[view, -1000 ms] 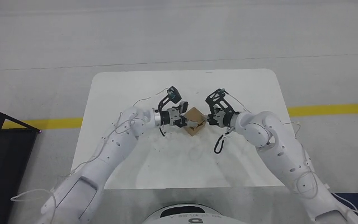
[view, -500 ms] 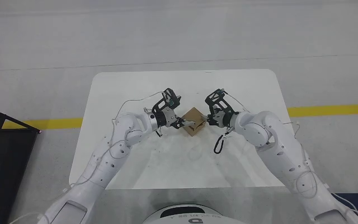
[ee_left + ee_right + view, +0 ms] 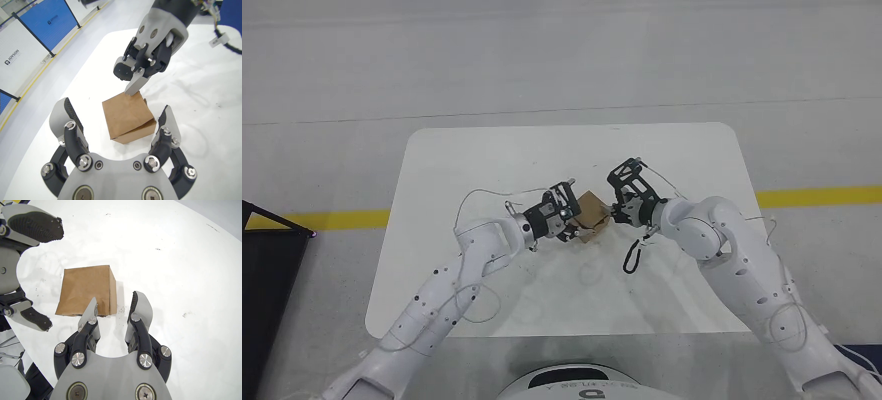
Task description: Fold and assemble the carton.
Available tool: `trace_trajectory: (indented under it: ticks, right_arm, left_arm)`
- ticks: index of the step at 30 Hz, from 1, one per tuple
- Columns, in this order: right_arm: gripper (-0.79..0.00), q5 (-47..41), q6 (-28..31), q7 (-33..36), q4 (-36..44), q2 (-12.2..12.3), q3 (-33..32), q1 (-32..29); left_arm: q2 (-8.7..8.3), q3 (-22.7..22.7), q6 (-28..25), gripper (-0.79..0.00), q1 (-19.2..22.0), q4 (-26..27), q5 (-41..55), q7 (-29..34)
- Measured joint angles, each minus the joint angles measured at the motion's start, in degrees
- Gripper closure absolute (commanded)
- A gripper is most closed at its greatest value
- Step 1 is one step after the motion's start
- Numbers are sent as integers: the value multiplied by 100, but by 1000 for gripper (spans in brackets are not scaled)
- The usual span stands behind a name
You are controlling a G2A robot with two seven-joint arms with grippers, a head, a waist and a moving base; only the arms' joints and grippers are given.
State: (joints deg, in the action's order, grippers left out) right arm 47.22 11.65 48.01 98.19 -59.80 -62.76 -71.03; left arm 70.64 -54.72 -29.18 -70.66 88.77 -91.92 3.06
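One brown carton is sitting on the white tabletop, directly between the two end effectors and close to both.

The left end effector is hanging with its jaws spread wide. The carton is lying just ahead of its fingertips and within their span. One pad is sitting right beside a carton corner; whether it is touching there is not clear.

The right end effector is also open and gripping nothing. One fingertip is resting on the carton's top edge at the side nearest it, while the other is hanging just beside the adjoining wall, apart from it.

On the face toward the left end effector a slanting seam is showing, so that flap is probably not lying fully flat.

Several things could be going wrong from here:
- The carton looks light and the tabletop smooth, so pressure from the single right fingertip could be tipping the carton or sliding it toward the left end effector rather than seating the flap.
- If the left jaws close across the walls, they may be denting the board or springing the loose flap open.
- The two end effectors are working very near each other — a small overshoot risks a clash.

Count: one carton, two end effectors, one tabletop.
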Motion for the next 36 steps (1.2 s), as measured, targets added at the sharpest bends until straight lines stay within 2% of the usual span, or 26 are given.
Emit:
trace_trajectory:
  ticks: [12, 20, 28, 36]
  right_arm:
    - [-379, -14, 77, -15, 26, 6, -62, -53]
    - [-388, -10, 112, 20, 34, 6, -74, -60]
    - [-388, 22, 128, 44, 39, -1, -52, -52]
    - [-388, 12, 140, 55, 68, -2, -59, -72]
  left_arm:
    - [60, 217, 438, -770, 131, -161, -394, 76]
    - [75, 172, 503, -776, 154, -199, -280, 9]
    - [48, 51, 611, -708, 53, -113, -366, 56]
    - [22, -141, 804, -674, -14, -112, -387, -130]
